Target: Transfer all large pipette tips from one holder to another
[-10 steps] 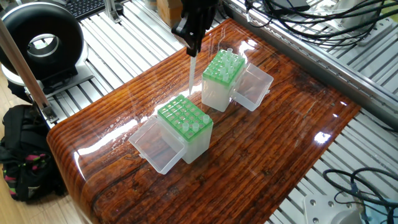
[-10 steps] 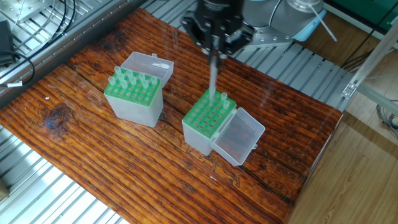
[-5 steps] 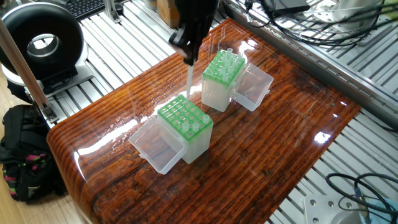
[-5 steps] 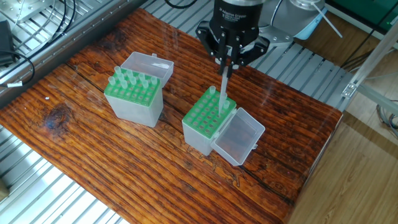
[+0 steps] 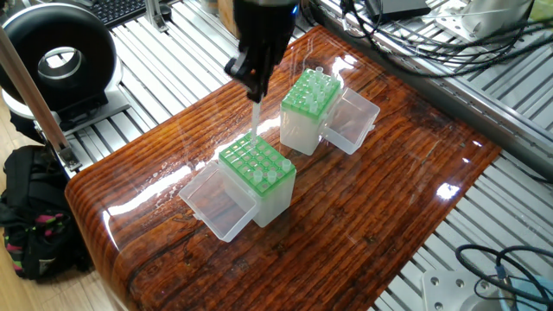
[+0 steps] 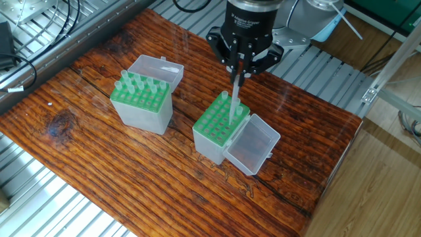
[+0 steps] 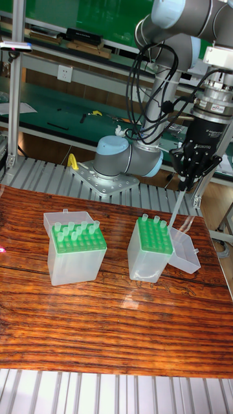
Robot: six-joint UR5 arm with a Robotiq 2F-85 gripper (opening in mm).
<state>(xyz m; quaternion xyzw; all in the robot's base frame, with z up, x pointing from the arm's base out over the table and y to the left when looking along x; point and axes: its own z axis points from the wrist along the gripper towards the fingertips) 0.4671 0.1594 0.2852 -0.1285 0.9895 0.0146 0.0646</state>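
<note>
The claw (image 6: 241, 68) is clenched on a pipette tip (image 6: 235, 94) hanging straight below it above the green rack (image 6: 222, 121).

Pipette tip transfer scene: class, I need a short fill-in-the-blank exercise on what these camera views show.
1. The gripper is shut on one pipette ____.
2. Both holders have grids coloured ____.
3. The held tip hangs above the holder with ____ tips than the other holder.
4. The table top is made of ____.

Missing words: tip; green; fewer; wood
</note>
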